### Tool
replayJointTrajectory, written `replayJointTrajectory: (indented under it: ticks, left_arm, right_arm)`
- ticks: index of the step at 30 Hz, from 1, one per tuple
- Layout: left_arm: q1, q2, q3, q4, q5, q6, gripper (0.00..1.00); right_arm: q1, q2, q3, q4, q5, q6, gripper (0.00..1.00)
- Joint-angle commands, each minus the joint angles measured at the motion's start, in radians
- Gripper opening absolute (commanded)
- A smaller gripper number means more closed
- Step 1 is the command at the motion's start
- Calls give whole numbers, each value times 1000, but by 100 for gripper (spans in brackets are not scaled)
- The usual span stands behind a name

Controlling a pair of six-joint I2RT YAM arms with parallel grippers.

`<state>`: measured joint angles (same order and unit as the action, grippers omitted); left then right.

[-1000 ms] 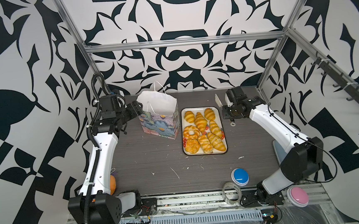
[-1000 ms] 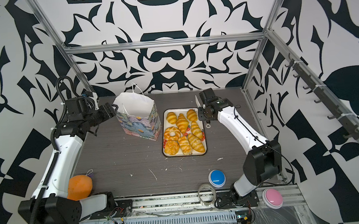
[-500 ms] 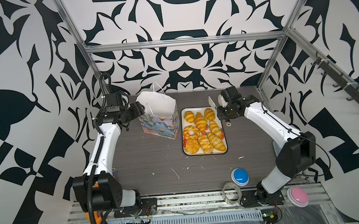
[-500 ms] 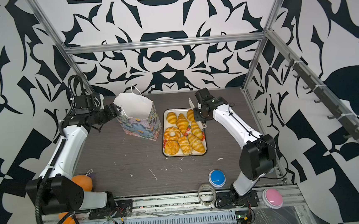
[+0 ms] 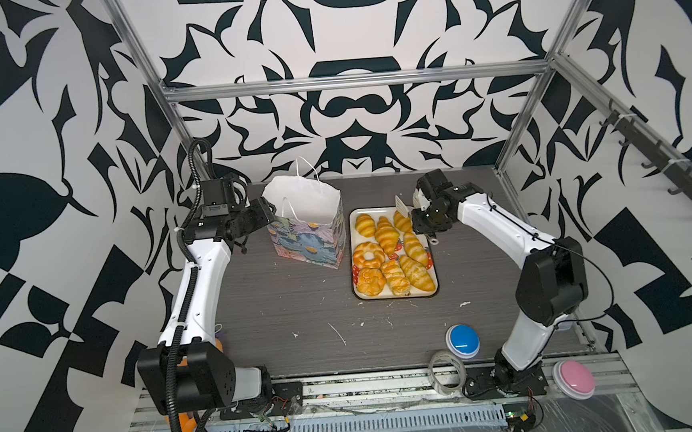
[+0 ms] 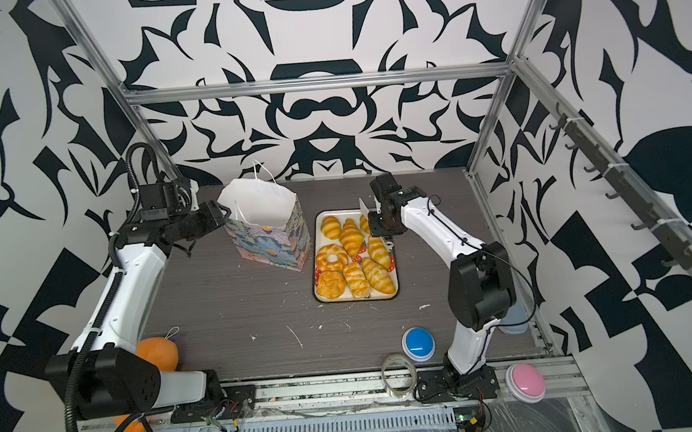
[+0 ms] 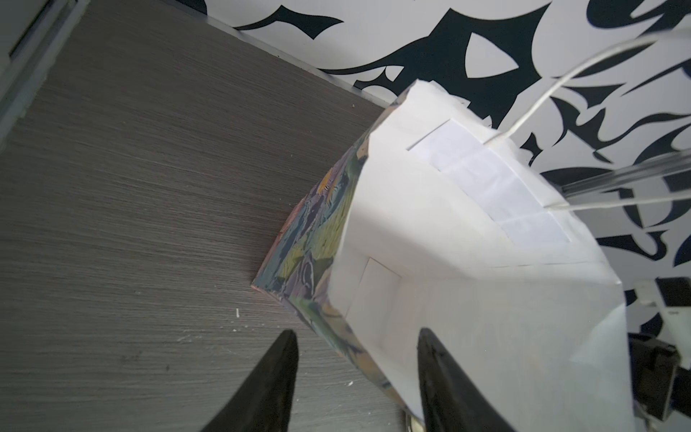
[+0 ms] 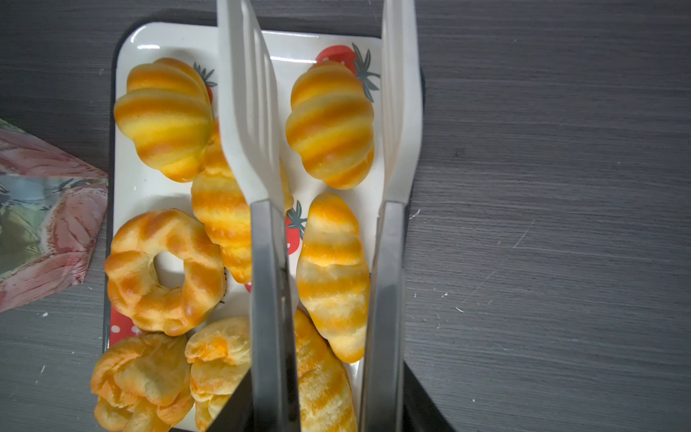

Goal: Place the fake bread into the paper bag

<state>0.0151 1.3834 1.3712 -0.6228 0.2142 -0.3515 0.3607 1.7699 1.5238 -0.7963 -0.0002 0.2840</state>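
Note:
The paper bag (image 5: pixel 307 224) (image 6: pixel 268 231) stands upright and open at the back of the table, floral outside and white inside (image 7: pixel 467 262). My left gripper (image 5: pixel 269 212) (image 7: pixel 357 333) is at its left rim, open. Both fingers are still outside the bag. Several pieces of fake bread (image 5: pixel 386 256) lie on a strawberry-printed tray (image 5: pixel 353 220). My right gripper (image 5: pixel 424 224) (image 8: pixel 325 392) is shut on white-tipped tongs (image 8: pixel 396 112). The tongs hang spread over the tray's far end, and a striped loaf (image 8: pixel 331 123) lies below, between their tips.
A blue button (image 5: pixel 462 339), a tape roll (image 5: pixel 447 370) and a pink button (image 5: pixel 573 378) sit along the front edge. An orange soft toy (image 6: pixel 158 355) lies by the left arm's base. Patterned walls and metal posts close in the table.
My left gripper has stayed at the bag's rim and its jaws have narrowed. The right arm has carried the tongs left, from beside the tray to over its far end.

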Motion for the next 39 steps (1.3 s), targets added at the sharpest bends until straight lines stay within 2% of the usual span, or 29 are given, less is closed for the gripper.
replayJointTrajectory:
  ticks: [1,4,7,14,18,24,39]
  left_arm:
    - [8,20,43,-44,-23,11,49]
    - [18,27,50,-38,-22,6,49]
    - [30,47,67,-40,-10,1,43]
    - [48,45,58,-22,33,-3,42]
    - [48,17,41,3,59,9,50]
    - [48,-15,25,19,106,46,57]
    - [48,-44,18,-39,22,186,57]
  right_arm:
    - [4,-32,49,37,-18,-11,47]
    - [5,-32,40,44,-23,-8,47]
    - [4,-30,31,51,-26,-8,47]
    - [4,-15,31,52,-44,-15,47]
    - [4,-2,39,41,-49,-23,48]
    - [-2,24,52,20,-22,-45,48]
    - [-23,19,53,17,-17,-48,48]
